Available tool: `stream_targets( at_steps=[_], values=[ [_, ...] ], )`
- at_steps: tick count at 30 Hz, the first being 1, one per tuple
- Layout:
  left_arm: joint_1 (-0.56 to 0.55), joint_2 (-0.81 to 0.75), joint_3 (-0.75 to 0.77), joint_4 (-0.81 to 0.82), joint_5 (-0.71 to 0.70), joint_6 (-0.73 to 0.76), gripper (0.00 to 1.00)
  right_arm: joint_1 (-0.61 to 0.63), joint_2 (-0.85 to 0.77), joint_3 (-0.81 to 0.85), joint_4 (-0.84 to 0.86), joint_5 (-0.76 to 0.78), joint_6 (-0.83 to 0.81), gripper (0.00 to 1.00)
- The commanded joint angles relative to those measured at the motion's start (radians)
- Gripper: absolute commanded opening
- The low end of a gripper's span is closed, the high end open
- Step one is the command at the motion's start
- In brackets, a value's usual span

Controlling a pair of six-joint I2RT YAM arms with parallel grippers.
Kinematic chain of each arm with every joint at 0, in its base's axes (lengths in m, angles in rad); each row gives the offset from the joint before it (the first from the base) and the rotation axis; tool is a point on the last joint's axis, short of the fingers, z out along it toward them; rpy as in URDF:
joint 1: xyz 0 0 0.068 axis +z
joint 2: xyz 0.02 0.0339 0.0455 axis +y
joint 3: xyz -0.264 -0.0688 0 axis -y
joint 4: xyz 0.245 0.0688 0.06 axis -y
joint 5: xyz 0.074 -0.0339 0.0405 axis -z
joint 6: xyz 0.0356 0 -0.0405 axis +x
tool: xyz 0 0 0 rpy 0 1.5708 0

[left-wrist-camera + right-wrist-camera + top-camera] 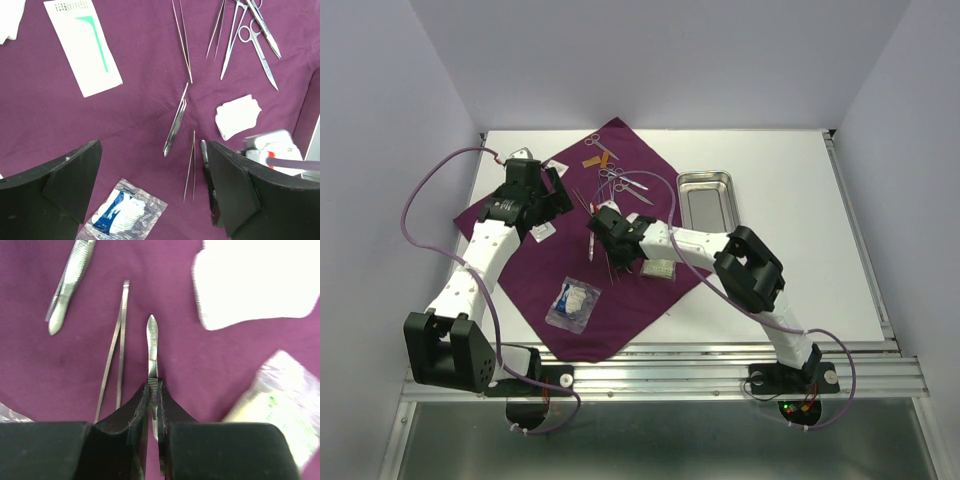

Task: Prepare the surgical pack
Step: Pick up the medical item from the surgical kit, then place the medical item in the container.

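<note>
The dark-purple cloth (620, 325) lies spread as a diamond on the table. My right gripper (153, 387) is shut on a slim steel scalpel (152, 340), whose tip points away over the cloth. Beside it lie thin tweezers (115, 355) and broad tweezers (67, 285). A white gauze pad (255, 280) sits just to the right. My left gripper (152, 147) hangs open above the cloth, with nothing between its fingers. Scissors (255, 35) and long tweezers (182, 40) lie farther off. The shiny steel tray (706, 177) rests on the table right of the cloth.
A clear packet with blue print (122, 212) lies near my left gripper. A white packet with a green tool (82, 45) sits at the cloth's left. Another packet (277, 410) lies close to my right gripper. The right arm (750, 270) reaches across the cloth's right corner.
</note>
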Motion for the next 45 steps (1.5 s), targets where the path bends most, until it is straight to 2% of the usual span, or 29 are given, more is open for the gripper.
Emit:
stream_targets(
  at_steps=[1,12,18,27,38,41,45],
  values=[
    [0.005,0.005,0.002,0.023,-0.003,0.015,0.99,0.004,-0.107,0.000,-0.005,0.098,0.008,0.03],
    [0.007,-0.003,-0.002,0.021,-0.005,0.016,0.99,-0.031,-0.167,0.011,-0.005,0.175,0.010,0.03],
    [0.007,-0.013,-0.007,0.018,-0.008,0.023,0.99,-0.172,-0.242,-0.038,-0.001,0.170,0.034,0.03],
    [0.007,-0.019,-0.004,0.018,-0.020,0.030,0.99,-0.381,-0.323,-0.198,0.054,0.161,0.025,0.03],
    [0.007,-0.013,0.012,0.013,-0.003,0.044,0.99,-0.403,-0.259,-0.255,0.105,0.149,0.010,0.03],
    [0.007,-0.018,0.015,0.012,-0.003,0.046,0.99,-0.403,-0.241,-0.249,0.108,0.138,0.007,0.09],
    [0.007,-0.026,0.016,0.013,0.001,0.044,0.99,-0.403,-0.243,-0.244,0.107,0.138,0.000,0.31]
  ],
)
